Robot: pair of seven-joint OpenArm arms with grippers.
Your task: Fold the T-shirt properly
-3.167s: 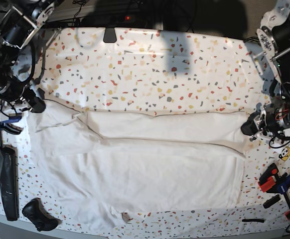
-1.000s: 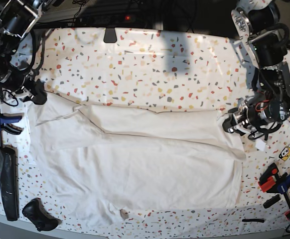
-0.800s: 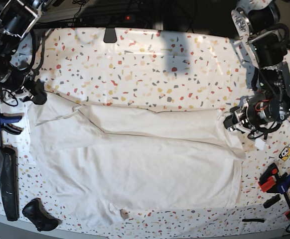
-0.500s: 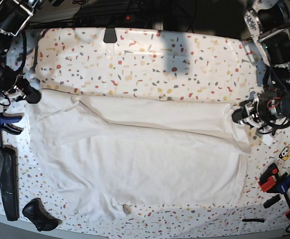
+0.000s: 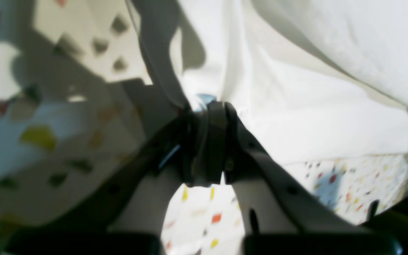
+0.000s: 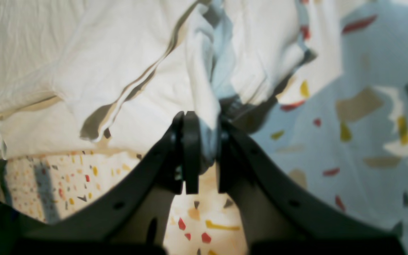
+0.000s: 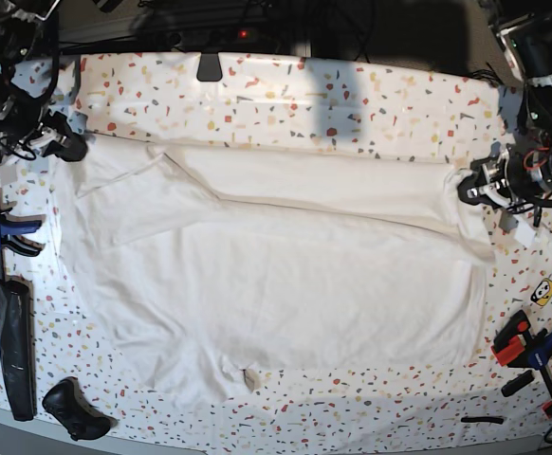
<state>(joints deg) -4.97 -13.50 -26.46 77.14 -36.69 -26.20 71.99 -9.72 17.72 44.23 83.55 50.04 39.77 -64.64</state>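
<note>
**Both pincers pinching the shirt's far edge**

The left pincer [image 5: 209, 106] is clamped on a bunched fold of the large plain white T-shirt of soft wrinkly cloth [image 7: 276, 284]. The right pincer [image 6: 204, 124] nips its opposite corner. Between them the shirt spreads over the white colour-speckled worktop [image 7: 285, 104].

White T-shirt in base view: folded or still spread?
Mostly spread. The large white cloth T-shirt lies flat across the speckled tabletop, with only its far edge turned over in one long band.
</note>
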